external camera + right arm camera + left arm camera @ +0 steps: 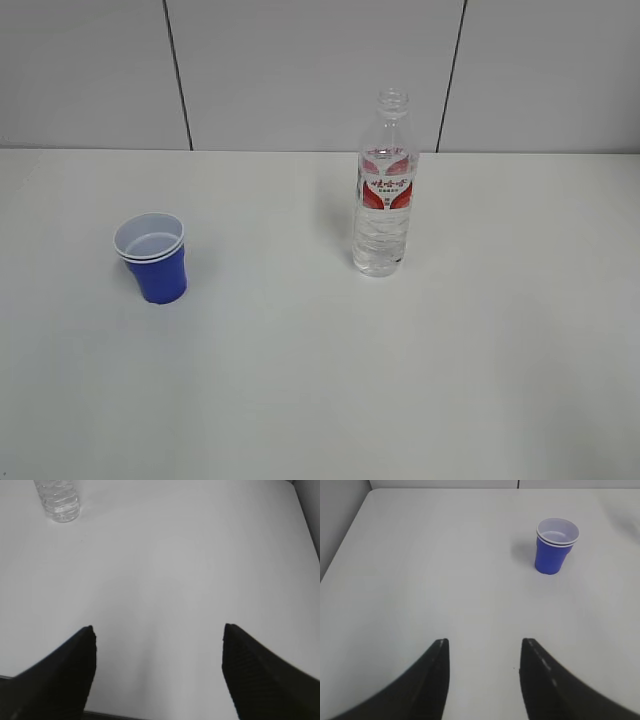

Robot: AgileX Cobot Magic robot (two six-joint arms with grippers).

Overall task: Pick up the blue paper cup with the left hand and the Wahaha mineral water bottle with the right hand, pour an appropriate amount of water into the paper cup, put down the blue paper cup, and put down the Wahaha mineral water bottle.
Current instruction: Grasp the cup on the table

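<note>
Left tool [482, 652] spread, empty; blue paper cup [556, 546] upright, ahead and to its right, well apart. Right tool [157, 635] spread wide, empty; Wahaha mineral water bottle [58, 499] upright, capless, far ahead-left. Cup and bottle well apart on the bench [300, 380]. Nothing in either approach path. Neither picked yet.

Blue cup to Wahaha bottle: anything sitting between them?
Nothing. The exterior view shows bare white table between the blue paper cup and the Wahaha bottle.
</note>
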